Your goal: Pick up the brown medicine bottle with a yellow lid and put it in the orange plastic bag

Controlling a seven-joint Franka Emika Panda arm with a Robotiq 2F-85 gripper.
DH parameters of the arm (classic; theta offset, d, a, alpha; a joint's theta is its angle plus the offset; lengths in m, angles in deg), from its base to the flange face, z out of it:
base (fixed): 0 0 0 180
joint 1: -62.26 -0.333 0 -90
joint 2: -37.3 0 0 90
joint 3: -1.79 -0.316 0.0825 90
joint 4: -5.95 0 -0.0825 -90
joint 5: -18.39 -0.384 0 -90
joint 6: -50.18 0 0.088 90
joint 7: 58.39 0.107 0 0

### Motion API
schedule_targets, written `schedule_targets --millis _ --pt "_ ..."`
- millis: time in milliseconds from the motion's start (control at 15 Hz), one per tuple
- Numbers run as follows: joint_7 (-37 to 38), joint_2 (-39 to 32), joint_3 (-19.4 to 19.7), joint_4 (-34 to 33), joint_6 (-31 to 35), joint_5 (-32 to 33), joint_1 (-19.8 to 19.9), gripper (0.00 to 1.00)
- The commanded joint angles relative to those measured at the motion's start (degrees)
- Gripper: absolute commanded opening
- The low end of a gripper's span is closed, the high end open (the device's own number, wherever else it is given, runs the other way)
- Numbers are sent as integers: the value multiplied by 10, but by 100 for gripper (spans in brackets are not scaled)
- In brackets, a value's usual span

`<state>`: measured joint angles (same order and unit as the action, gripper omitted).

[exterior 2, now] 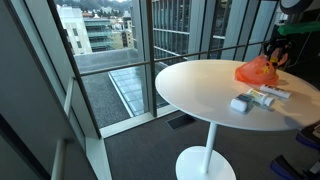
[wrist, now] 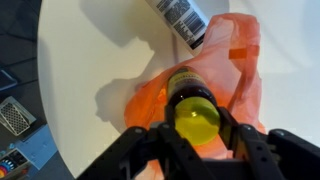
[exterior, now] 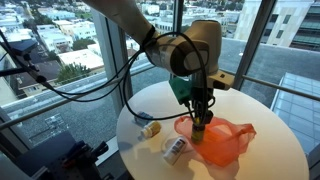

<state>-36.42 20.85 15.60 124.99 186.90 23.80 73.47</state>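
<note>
My jaws are clamped on the brown medicine bottle (wrist: 196, 112) from both sides, right up by its yellow lid. That holds it upright so it can go in bottom-first. It's hanging over the orange bag (wrist: 243, 62), which lies crumpled on the white table (wrist: 80, 60), and I reckon that's why I'm straight above the opening. Can't tell if the base is inside yet. A white labelled container (wrist: 180, 14) lies just beside the bag, worth steering clear of.

We count one brown, yellow-lidded medicine bottle (wrist: 191, 98) and one orange plastic bag (wrist: 243, 62). We see three small pale containers (exterior: 175, 148).
</note>
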Motion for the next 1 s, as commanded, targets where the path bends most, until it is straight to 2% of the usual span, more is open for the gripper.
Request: schedule_targets --millis 0,467,933 --pt "-12 58 7 72 -4 -3 -5 20" --pt "4 128 15 165 3 14 1 20" --pt "-7 131 19 148 17 5 16 20"
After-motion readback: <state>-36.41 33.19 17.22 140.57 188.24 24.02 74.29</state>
